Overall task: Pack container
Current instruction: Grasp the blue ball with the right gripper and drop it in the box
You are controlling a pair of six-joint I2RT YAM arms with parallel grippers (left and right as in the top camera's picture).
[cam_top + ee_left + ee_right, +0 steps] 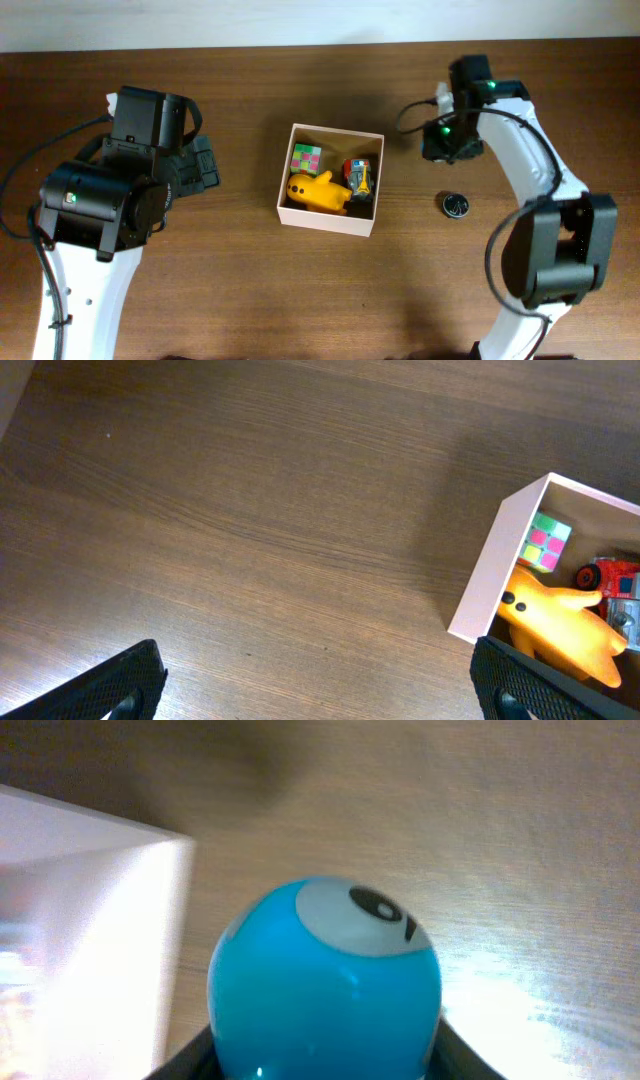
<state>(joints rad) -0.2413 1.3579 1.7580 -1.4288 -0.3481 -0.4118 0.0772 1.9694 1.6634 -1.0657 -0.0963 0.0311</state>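
Two grippers are seen over a brown wooden bench (240, 290). On the left, the left gripper (315, 660) is held with its fingers (125, 680) spread wide apart, with nothing between them. The container (284, 200) is set mid-bench to its right. A colour-patched cube (306, 158), a yellow toy (318, 192) and a red toy vehicle (358, 175) are held inside. Right of the container's far corner, a blue ball (325, 985) is clamped in the right gripper (448, 148). A small dark disc (455, 205) is laid nearer.
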